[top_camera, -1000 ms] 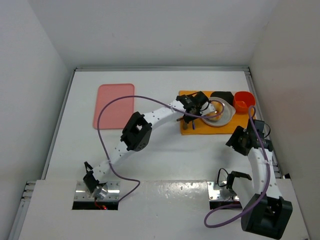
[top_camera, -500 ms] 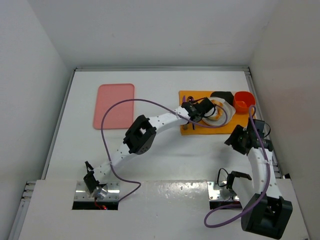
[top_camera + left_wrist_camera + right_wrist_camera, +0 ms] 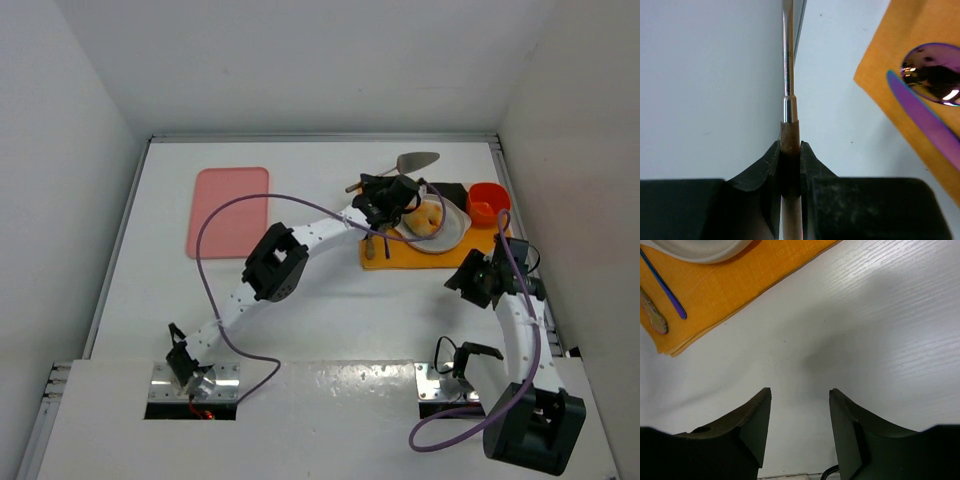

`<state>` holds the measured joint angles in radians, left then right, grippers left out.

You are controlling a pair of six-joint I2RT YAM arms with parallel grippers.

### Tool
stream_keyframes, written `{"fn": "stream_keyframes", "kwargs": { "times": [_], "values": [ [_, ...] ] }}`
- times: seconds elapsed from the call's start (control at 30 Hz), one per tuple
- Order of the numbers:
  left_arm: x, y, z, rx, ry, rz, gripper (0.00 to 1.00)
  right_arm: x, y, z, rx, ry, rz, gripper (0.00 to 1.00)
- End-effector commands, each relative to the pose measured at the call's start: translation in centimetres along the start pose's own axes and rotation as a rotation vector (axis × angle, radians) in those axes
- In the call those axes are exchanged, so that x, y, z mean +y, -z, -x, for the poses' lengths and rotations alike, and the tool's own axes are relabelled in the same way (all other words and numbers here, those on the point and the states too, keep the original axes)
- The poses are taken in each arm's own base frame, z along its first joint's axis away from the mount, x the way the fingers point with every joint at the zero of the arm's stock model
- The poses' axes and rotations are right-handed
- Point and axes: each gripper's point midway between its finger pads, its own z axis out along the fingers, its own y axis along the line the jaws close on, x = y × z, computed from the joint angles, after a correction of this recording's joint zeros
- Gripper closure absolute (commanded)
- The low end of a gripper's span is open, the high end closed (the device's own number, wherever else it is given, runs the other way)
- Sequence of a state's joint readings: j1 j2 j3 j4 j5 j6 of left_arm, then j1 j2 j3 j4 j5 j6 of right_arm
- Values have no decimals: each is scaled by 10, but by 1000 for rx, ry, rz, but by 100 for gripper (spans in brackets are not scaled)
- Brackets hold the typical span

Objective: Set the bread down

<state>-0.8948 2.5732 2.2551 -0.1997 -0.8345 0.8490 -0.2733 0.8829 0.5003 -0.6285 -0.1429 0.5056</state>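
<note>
The bread (image 3: 428,218), a small golden-brown bun, lies on the white plate (image 3: 455,228) on the orange mat (image 3: 400,255). My left gripper (image 3: 380,192) sits just left of the plate and is shut on the wooden handle of a metal spatula (image 3: 418,160). The spatula's blade points mostly to the right, off the plate. In the left wrist view my left gripper (image 3: 790,150) clamps the spatula's handle (image 3: 789,132), with its steel shaft running straight up. My right gripper (image 3: 470,285) is open and empty over bare table in front of the mat, as the right wrist view (image 3: 800,395) also shows.
A red cup (image 3: 487,202) and a black object (image 3: 445,190) stand at the mat's far right. A pink mat (image 3: 228,211) lies at the far left. Iridescent cutlery (image 3: 935,80) lies on the orange mat (image 3: 900,65) and also shows in the right wrist view (image 3: 665,287).
My left gripper has risen and moved toward the far edge. The spatula blade has swung out toward the far edge, leaving the bread uncovered on the plate. The right arm barely moved.
</note>
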Motion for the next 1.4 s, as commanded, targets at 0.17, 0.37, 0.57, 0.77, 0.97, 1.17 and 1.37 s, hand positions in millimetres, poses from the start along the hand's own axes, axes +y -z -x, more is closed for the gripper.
{"fn": "stream_keyframes", "kwargs": {
  "times": [0.17,0.37,0.57,0.77,0.97,1.17,1.37],
  "values": [
    [145,21,-90,29,457,-26,100,9,-8,7,-40,-54,53,50],
    [148,41,-303,347,725,-246,100,9,-18,8,-59,-84,62,50],
    [91,89,-458,595,1015,-373,100,13,-25,12,-65,-110,84,52],
    [2,134,-549,802,1245,-476,100,20,-28,18,-38,-102,93,52],
    [-41,152,-567,877,1315,-551,100,11,-31,8,-7,-131,60,46],
    [-54,161,-565,890,1277,-591,100,-14,-24,-13,28,-125,-60,5],
    [-54,166,-562,880,1243,-591,88,-27,-15,-14,-8,-90,-112,0]
  ]
}}
